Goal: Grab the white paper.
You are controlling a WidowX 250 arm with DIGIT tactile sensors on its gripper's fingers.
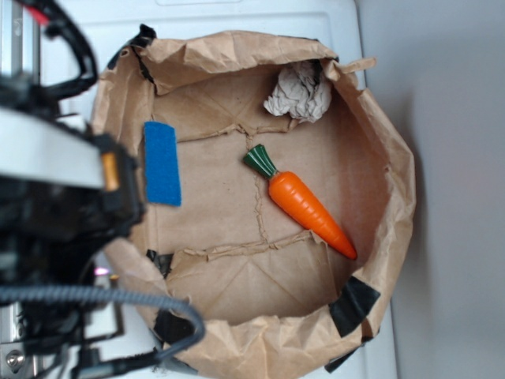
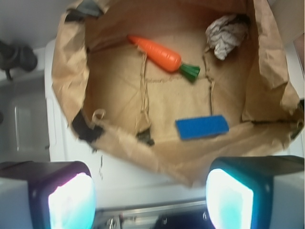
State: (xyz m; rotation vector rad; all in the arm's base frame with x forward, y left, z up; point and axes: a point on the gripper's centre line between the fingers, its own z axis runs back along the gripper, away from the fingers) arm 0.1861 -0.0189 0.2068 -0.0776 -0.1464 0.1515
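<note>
The white paper point(image 1: 298, 93) is a crumpled off-white ball lying in the far corner of the open brown paper bag point(image 1: 397, 181). In the wrist view the white paper point(image 2: 225, 34) shows at the upper right. My gripper point(image 2: 150, 200) is open, its two glowing pads wide apart with nothing between them. It hangs outside the bag, over the white surface beyond the bag's near rim, far from the paper. In the exterior view only the black arm point(image 1: 55, 197) fills the left side, and the fingers do not show there.
An orange toy carrot point(image 1: 304, 204) with a green top lies across the bag's floor. A flat blue block point(image 1: 162, 163) rests by the rim nearest the arm, between my gripper and the paper. The bag's wrinkled walls point(image 2: 66, 71) stand up all round.
</note>
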